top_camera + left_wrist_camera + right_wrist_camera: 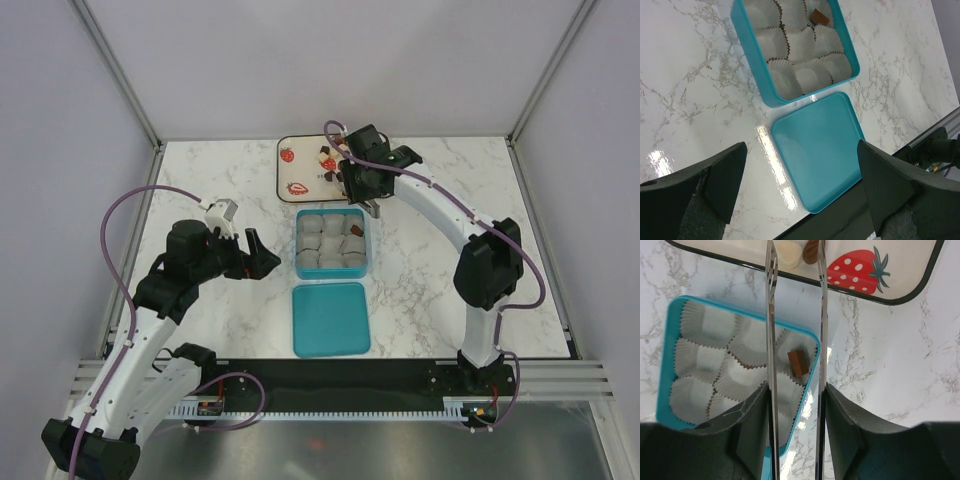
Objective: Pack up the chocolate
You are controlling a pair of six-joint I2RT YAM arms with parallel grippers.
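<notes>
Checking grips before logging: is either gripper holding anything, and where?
Only the metal tongs are held. The left gripper is open and empty; the right gripper's tongs stand apart above the box.

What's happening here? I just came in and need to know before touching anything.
Two robot arms are packing small chocolates into an open teal box lined with white paper cups. One brown chocolate already sits in a corner cup. The right gripper, holding long metal tweezers, is above it, reaching toward the strawberry-printed tray. The left gripper waits open to the left of the teal box.
</notes>
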